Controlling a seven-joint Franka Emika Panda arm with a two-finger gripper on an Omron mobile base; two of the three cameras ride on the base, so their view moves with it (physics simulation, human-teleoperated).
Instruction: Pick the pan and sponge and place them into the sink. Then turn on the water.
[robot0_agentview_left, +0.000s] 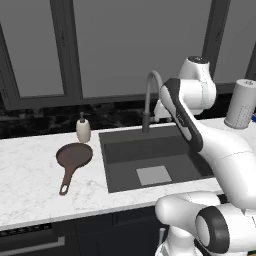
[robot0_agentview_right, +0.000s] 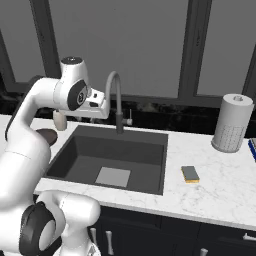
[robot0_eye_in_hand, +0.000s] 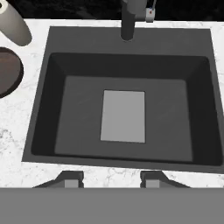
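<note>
The fingertips (robot0_eye_in_hand: 70, 178), partly apart and holding nothing, hover above the sink (robot0_eye_in_hand: 65, 65), with the pan (robot0_agentview_left: 74, 155) on the counter off to their left, its handle pointing toward the robot.

Sink (robot0_eye_in_hand: 52, 109) basin below my fingers (robot0_eye_in_hand: 70, 178) is bare, open drop. Faucet (robot0_agentview_left: 150, 100) blocks the back rim, soap dispenser (robot0_agentview_left: 83, 129) crowds behind the pan (robot0_agentview_left: 74, 156). Sponge (robot0_agentview_right: 190, 173) sits on open counter (robot0_agentview_right: 220, 185), paper towel roll (robot0_agentview_right: 232, 123) well behind.
</note>
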